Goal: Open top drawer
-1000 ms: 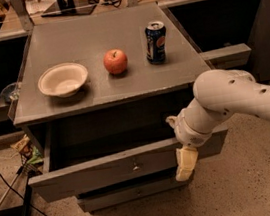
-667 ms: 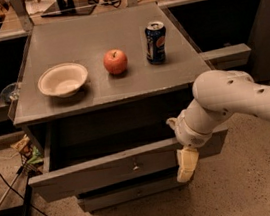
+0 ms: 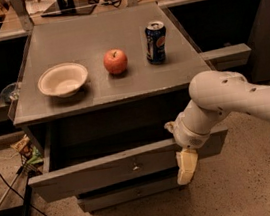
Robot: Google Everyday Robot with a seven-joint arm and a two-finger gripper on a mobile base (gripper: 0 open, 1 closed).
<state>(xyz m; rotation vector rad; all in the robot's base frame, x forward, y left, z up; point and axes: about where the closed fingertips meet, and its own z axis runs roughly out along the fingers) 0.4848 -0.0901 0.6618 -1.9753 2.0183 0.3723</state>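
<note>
Hanging before the top drawer [image 3: 94, 174] beside its knob [image 3: 135, 166], the gripper [image 3: 187, 167] holds where it was a second ago, open, the drawer pulled well out: opened, we judge.

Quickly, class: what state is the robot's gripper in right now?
Gripper: open; it is at the front panel of the open wide grey wooden top drawer.

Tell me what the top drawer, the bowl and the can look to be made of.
Top drawer: likely painted wood, matte grey flat panel; its small knob glints like metal. Bowl: pale, matte, maybe paper or plastic. Can: metal, glossy blue printed wall, silver top. The end effector hangs at the drawer front, right of the knob.
</note>
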